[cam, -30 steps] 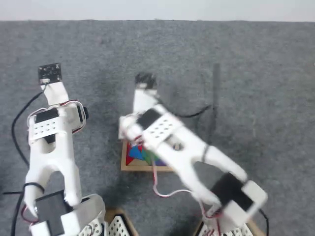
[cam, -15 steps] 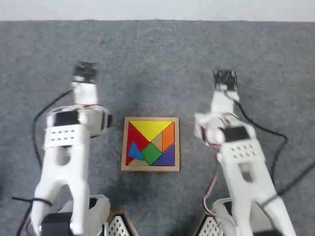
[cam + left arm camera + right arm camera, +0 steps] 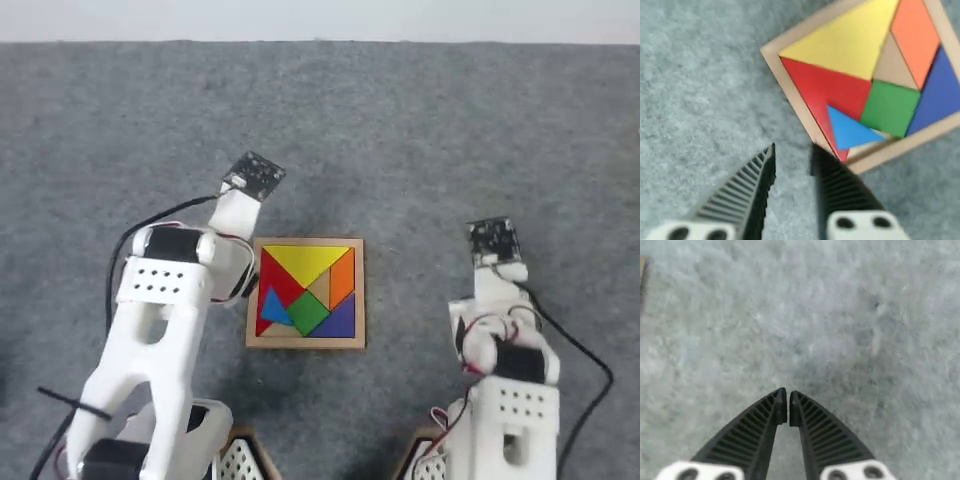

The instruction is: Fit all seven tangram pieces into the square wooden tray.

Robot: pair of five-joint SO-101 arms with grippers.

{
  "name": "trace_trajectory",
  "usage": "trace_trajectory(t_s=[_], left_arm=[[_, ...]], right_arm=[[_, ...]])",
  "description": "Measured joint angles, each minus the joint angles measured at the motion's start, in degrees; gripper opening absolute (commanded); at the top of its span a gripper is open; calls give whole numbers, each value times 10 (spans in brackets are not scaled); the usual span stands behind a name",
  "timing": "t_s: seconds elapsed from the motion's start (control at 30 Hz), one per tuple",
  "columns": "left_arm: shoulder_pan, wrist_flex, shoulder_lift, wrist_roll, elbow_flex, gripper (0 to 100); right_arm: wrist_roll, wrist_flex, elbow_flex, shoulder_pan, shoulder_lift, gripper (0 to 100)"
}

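Wrist views: left end effector (image 3: pixel 792 147) apart beside tray (image 3: pixel 791 90); right end effector (image 3: pixel 788 392) together.

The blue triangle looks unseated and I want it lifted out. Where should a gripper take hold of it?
Come straight down and pinch the blue triangle across its two slanted edges. It lies overlapping the red piece, not flush in the tray, so those edges probably stand proud.

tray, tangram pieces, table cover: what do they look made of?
Tray: pale, bare-looking wood, going by the tan rim.
Tangram pieces: probably painted wood, in flat matte colours; the tan piece looks unpainted.
Table cover: grey felt or short carpet, with a fuzzy nap.
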State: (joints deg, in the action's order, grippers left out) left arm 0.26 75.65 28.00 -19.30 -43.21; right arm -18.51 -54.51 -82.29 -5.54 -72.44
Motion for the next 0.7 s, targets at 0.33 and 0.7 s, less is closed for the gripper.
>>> trace_trajectory(t_s=[0.33, 0.7], left_arm=[[-1, -31, 0, -9, -37, 73], [62, -76, 0, 16, -113, 133]], right_arm=[[-16, -18, -59, 1, -120, 9], [-16, -18, -60, 1, -123, 9]])
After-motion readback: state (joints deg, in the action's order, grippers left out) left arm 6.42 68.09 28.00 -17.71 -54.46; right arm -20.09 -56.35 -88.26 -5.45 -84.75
